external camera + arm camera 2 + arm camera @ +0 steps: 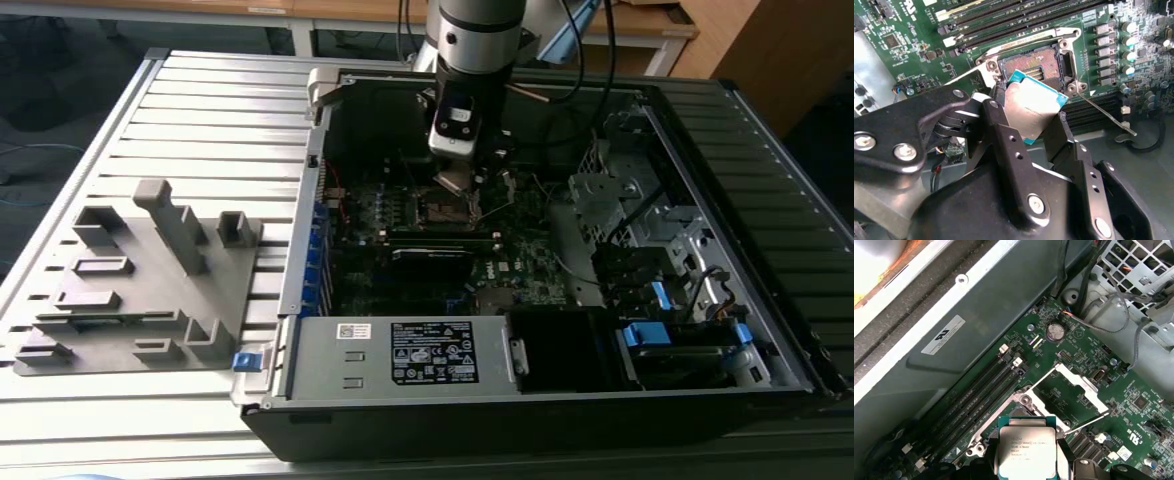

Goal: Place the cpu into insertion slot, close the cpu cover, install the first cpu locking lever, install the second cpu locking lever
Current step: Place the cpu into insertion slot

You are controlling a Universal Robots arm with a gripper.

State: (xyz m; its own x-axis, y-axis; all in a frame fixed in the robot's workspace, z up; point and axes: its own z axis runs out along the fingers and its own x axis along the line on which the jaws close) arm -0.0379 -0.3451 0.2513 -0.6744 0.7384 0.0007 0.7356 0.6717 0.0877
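**Above the open socket: cpu clamped in the claw**

Inside the open computer case (747, 370), seen in the exterior view, the arm reaches straight down and its gripper (454, 185) hangs over the motherboard (534, 280). The case lies on a slatted table (200, 120). A white-labelled power supply box (400, 355) sits at the case's near edge, and a grey fixture tray (134, 290) lies on the table toward the exterior view's left.

In the second wrist view, the gripper (1030, 107) has its two black fingers (1004, 135) closed part-way on opposite edges of the cpu (1029, 115). The chip is held tilted, just beside the socket (1036, 67) and not seated, and the socket's gold contact field lies bare. A thin locking lever (1106, 114) stands free beside the socket.

In the first wrist view, the cpu (1026, 450) shows its dull grey printed top between the finger tips. The cpu cover (1079, 384), a shiny frame with a square opening, stands swung open beyond it. Memory slots (979, 390) run alongside the socket.
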